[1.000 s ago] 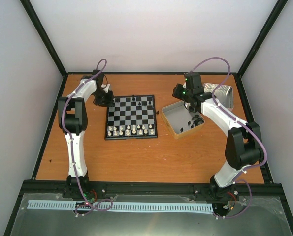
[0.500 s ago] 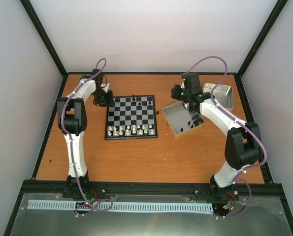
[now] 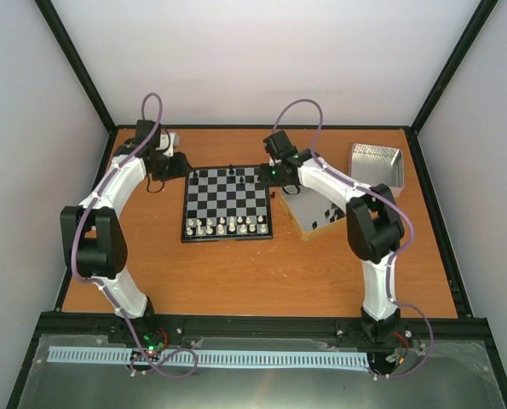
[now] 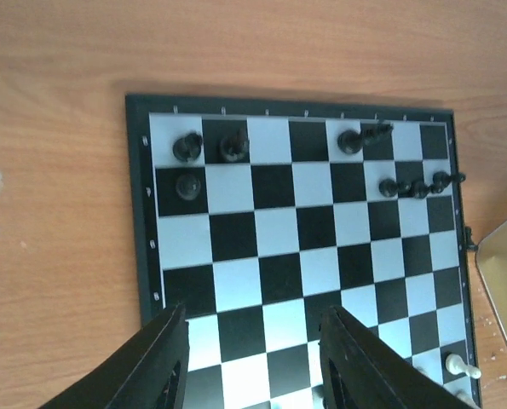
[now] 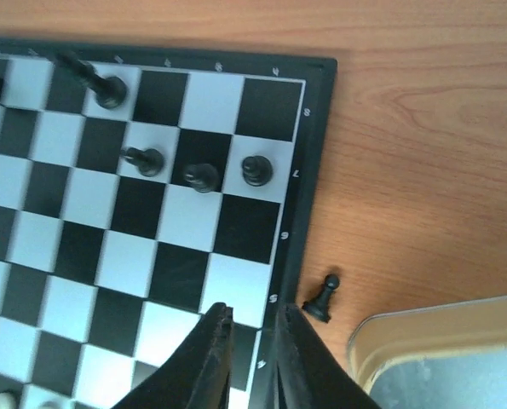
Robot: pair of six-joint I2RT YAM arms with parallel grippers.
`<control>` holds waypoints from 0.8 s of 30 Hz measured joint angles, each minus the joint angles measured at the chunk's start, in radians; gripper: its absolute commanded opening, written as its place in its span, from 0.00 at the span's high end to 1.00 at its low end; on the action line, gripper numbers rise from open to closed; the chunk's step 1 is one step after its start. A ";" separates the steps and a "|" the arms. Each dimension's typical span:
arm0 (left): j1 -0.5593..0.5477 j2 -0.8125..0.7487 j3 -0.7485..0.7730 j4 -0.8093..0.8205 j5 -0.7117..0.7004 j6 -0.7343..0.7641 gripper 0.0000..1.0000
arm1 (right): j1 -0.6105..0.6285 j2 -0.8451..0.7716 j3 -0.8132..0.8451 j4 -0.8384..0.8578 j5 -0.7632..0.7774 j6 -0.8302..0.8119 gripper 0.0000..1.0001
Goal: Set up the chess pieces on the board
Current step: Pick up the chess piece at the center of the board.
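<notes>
— Several tiny black chess pieces point(image 4: 187, 146) are standing on the far rows of the glossy checkered board point(image 3: 227, 203), which is lying on the orange wood-grain desk point(image 3: 236, 273) between pale walls point(image 3: 262, 60).

— And the grippers?

— The left gripper point(image 4: 251, 319) is hovering released over the board. The right gripper point(image 5: 253, 311) is hanging barely parted, gripping nothing. One pawn point(image 5: 323, 298) is lying off the board, just beside its border, near a square metal tin point(image 5: 440, 328).
</notes>
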 measured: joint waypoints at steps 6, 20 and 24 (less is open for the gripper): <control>0.000 -0.019 -0.146 0.069 0.031 -0.039 0.57 | 0.002 0.167 0.175 -0.165 0.049 -0.004 0.89; 0.000 -0.023 -0.171 0.120 0.051 -0.047 0.57 | 0.006 0.330 0.375 -0.377 0.132 0.034 0.81; 0.000 -0.023 -0.171 0.127 0.053 -0.047 0.57 | 0.006 0.345 0.380 -0.409 0.130 0.040 0.79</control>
